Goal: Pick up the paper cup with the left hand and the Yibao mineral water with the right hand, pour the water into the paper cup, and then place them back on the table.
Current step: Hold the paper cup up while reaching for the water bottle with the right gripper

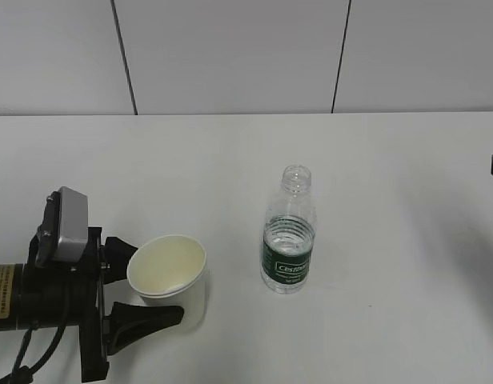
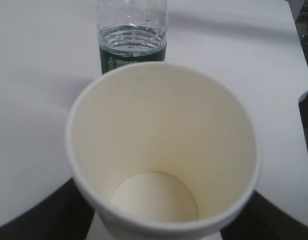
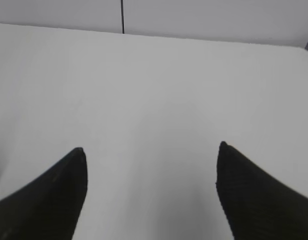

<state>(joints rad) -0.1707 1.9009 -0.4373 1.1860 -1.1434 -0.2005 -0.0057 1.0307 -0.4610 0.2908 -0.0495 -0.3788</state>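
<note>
Take the Yibao mineral water (image 1: 289, 240) as the marker: it stands upright on the table (image 1: 374, 320), roughly at the middle of the exterior view. The paper cup (image 1: 171, 278) stands to the left of the bottle and a little nearer the front edge, apart from it. The left hand (image 1: 142, 282) lies further left again, low on the table, reaching toward the bottle with one finger behind the cup and one in front, so the cup sits between them. The right hand (image 3: 151, 155) is far to the bottle's right, over bare tabletop, with nothing between its fingers. A wall rises behind the bottle, past the table's far edge.
</note>
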